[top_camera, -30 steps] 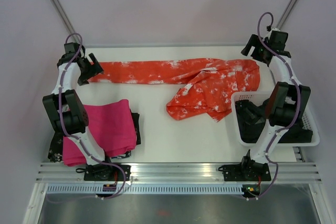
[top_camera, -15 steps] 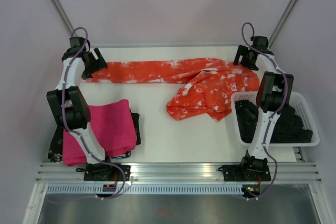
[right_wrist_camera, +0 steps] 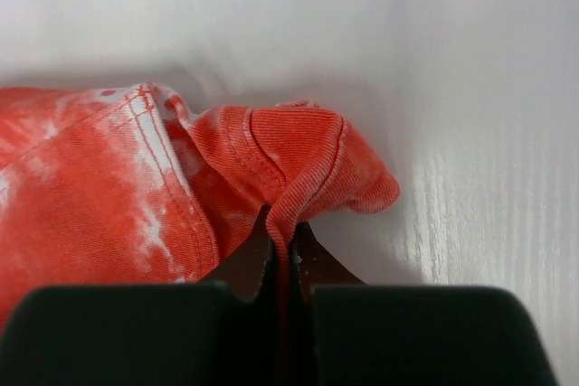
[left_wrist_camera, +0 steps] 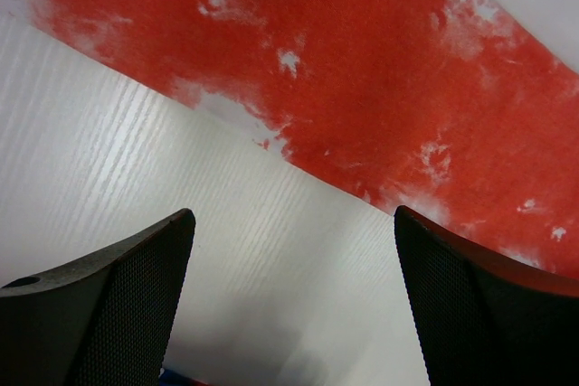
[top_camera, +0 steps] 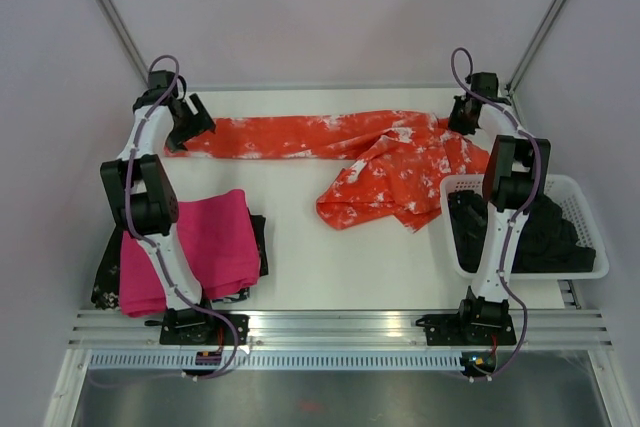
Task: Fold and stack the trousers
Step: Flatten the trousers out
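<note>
The trousers are lying stretched along the far side of the bench. One leg is running left twd the left end effector, the other is bunching into a crumpled heap nr the middle, and the waist end is sitting far right, just beside the white basket. The right end effector is clenching a thin ridge of waistband fabric w/ only a narrow bite showing btwn the tips, so that pinch is risking slipping free once the arm is pulling or lifting. It may also be catching one layer only, leaving the rest dragging. The left end effector is hanging released, jaws wide, w/ mostly bare bench btwn the tips and the leg's edge lying ahead of them. Closing from here is prob. grabbing nothing or just scraping the surface. The crumpled leg is lying across the garment, so folding now is likely trapping that mess inside. Fabric lifting nr the basket rim is risking a snag, and a wide sweep left is threatening the pink cloth stack.
</note>
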`<state>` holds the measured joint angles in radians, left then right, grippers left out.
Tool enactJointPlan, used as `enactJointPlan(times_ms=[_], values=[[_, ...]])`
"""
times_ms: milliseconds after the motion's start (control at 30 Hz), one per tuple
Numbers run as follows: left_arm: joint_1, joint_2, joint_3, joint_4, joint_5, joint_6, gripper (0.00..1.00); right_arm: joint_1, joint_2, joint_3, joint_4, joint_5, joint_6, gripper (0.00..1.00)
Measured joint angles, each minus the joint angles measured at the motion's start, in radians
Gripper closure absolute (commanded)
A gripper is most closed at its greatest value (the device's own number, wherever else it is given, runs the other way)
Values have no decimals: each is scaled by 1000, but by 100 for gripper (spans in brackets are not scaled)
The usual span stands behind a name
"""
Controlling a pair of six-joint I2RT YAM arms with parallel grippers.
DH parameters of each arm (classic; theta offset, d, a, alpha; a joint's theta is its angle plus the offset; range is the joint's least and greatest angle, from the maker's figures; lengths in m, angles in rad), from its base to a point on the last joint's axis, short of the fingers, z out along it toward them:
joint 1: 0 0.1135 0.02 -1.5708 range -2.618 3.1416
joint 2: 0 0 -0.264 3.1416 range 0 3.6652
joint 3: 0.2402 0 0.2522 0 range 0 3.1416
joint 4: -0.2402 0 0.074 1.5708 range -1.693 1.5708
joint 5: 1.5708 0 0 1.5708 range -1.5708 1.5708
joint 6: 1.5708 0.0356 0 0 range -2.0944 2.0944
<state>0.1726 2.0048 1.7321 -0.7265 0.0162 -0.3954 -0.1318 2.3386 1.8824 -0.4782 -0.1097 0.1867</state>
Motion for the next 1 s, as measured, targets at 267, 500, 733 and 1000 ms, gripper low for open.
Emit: enactJointPlan(times_ms=[267,500,733,1000], values=[[-38,130,43,-29,-16,-42,6,-1,-32,106,33,-36,28,100],[-40,193,185,-49,-31,-73,5,2,-281,-100,299,-16,28,40],[-45,239,314,-53,-47,-88,5,-59,-143,113,120,40,18,2],[-51,312,388,-136,-126,-132,5,-85,-40,224,24,18,1,2]])
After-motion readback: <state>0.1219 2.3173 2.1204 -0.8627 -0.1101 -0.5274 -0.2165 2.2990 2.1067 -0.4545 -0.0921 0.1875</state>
